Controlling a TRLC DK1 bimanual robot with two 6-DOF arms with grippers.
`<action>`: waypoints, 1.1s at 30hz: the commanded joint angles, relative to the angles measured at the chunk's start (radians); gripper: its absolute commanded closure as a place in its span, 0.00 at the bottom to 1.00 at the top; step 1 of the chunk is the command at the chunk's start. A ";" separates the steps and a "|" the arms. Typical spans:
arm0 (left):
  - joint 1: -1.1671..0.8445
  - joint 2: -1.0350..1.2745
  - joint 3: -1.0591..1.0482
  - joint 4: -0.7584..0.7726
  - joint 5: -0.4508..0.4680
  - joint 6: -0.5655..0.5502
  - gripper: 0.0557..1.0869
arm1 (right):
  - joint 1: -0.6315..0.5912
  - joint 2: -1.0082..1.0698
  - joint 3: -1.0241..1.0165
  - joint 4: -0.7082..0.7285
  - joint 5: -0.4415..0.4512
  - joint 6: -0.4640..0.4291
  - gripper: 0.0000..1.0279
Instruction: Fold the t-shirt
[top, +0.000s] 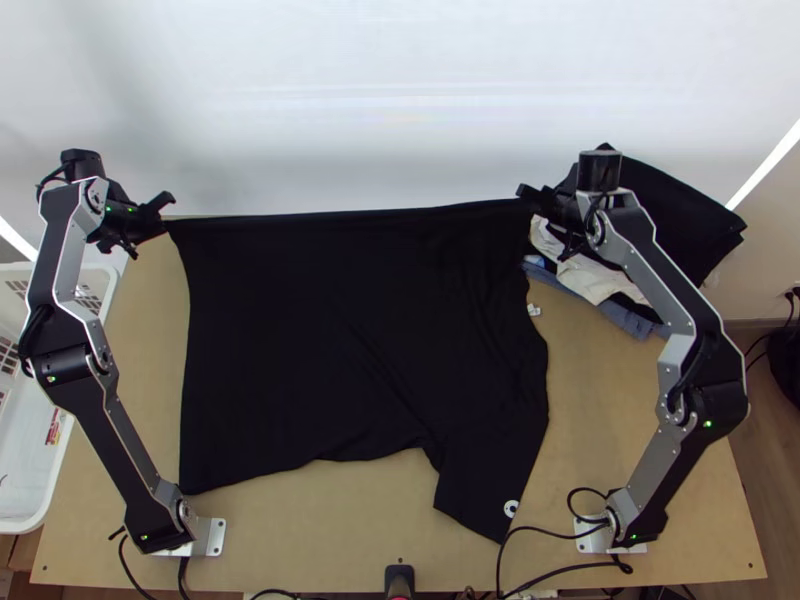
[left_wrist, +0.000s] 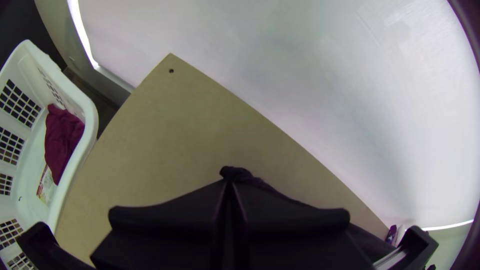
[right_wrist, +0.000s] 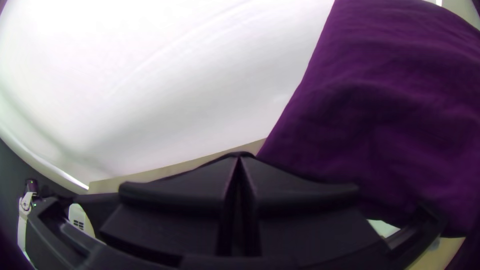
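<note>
While the black t-shirt lies broadly spread across the middle of the desk, with wrinkles toward its right side, both grippers hold its far edge drawn out between them. I have the left gripper's fingers closed on one far corner, and the right gripper's closed on the other. Just beside the right gripper, and partly under its arm, is a pile: black cloth, a white garment and a blue garment. Beyond the far edge stands a pale panel. Off the desk's left side sits a white basket, holding a maroon cloth. Near me, a black cable loops close to the shirt's narrower part, which bears a white ring mark.
</note>
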 joint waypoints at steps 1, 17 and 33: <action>-0.010 -0.001 0.032 -0.070 -0.015 0.014 0.96 | -0.012 0.027 0.082 -0.056 0.031 0.038 0.97; 0.004 -0.178 -0.136 -0.344 0.038 0.163 0.96 | 0.045 -0.032 0.068 -0.307 0.017 0.001 0.97; -0.008 -0.347 -0.531 -0.206 0.048 0.195 0.96 | 0.088 -0.142 -0.185 -0.290 0.049 -0.040 0.97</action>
